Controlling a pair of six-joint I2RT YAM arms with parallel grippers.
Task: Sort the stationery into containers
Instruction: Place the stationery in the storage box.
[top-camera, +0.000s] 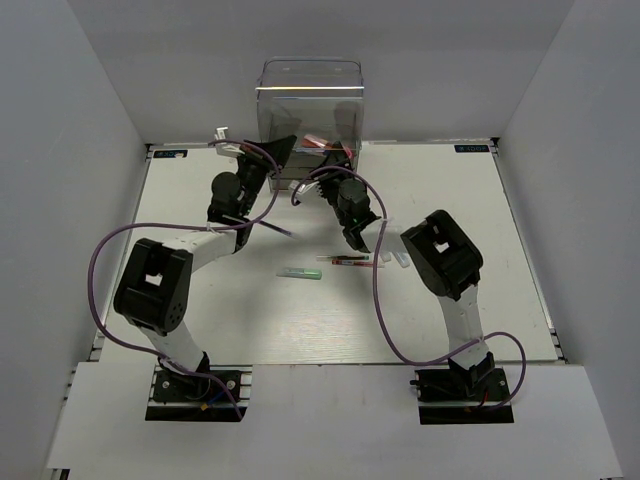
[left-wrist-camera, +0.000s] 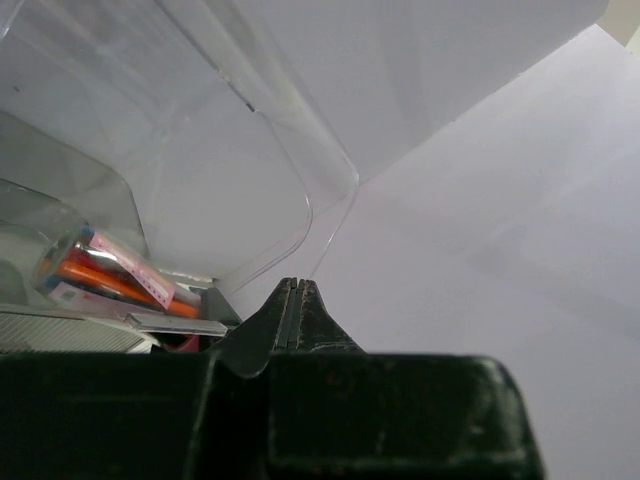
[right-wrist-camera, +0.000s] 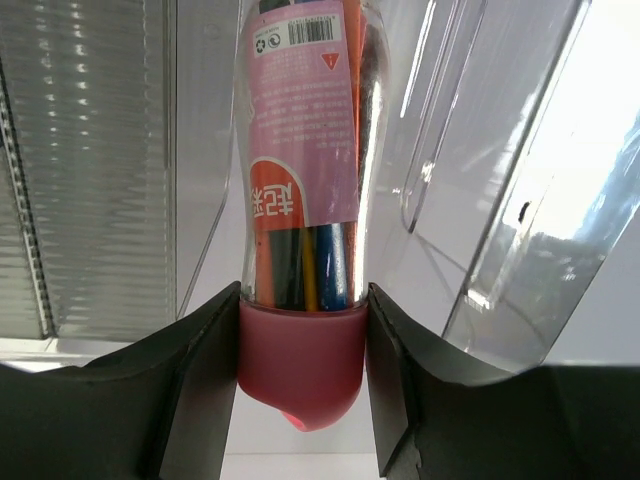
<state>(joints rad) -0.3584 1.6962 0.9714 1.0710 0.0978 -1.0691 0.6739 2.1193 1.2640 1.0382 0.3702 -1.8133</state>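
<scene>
White table (top-camera: 200, 320) with cabinet (top-camera: 310, 100), loose pens (top-camera: 303, 272)

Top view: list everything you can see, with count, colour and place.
clear cabinet: one, clear with grey-tinted drawers, far centre of table
pink-capped tube: one, clear, pink label, coloured pens inside, at the cabinet's front
green-capped marker: one, white and green, table centre
thin pens: count unclear, red, dark and green, right of the marker
white pieces: two, white, right of the thin pens
table: one, white
left gripper: black, shut, at the cabinet's front left
right gripper: black, shut on the pink-capped tube
</scene>
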